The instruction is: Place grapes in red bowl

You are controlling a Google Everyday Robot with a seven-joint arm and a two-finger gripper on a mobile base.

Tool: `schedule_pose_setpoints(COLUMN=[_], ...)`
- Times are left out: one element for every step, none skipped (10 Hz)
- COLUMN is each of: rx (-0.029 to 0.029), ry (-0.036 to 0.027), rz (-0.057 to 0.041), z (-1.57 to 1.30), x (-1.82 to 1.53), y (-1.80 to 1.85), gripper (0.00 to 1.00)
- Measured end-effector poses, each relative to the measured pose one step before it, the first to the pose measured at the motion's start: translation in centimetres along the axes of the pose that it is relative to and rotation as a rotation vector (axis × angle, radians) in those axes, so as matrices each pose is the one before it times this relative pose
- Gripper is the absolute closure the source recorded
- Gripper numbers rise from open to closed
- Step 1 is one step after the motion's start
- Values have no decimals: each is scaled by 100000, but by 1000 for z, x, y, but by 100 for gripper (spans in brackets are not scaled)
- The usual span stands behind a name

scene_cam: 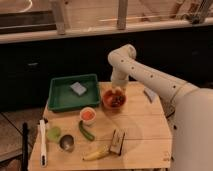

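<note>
Camera view: gripper [117, 88] hangs just above the far red bowl [105, 99], grapes [118, 101] seemingly inside; its grip, cannot tell. Soft, light berries, so pinch gently near the stem.

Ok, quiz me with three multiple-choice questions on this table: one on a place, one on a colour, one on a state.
1. Where is the tool? A at the far left B just above the red bowl C at the front edge
2. The tray is: A green B blue C white
3. The white cup is: A tipped over B upside down C upright
Answers: 1 B, the tool hangs over the bowl's rim. 2 A, its walls and floor are green. 3 C, its orange inside faces up.
</note>
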Motion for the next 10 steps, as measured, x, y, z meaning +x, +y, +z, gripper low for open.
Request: schedule_pose_setpoints(rx=[246,186,115,188,158,147,141,128,104,96], ry=[3,71,75,116,62,30,12,25,44,64], rz=[5,96,40,-38,-51,-38,-18,-84,-129,-160], z=[11,-27,-13,-63,-24,-26,-45,-41,-40,-42], x=[72,108,110,99,84,98,43,57,32,46], y=[-25,20,35,-55,-38,-14,-23,-17,-53,-42], gripper=[20,20,20,20,20,20,20,20,20,20])
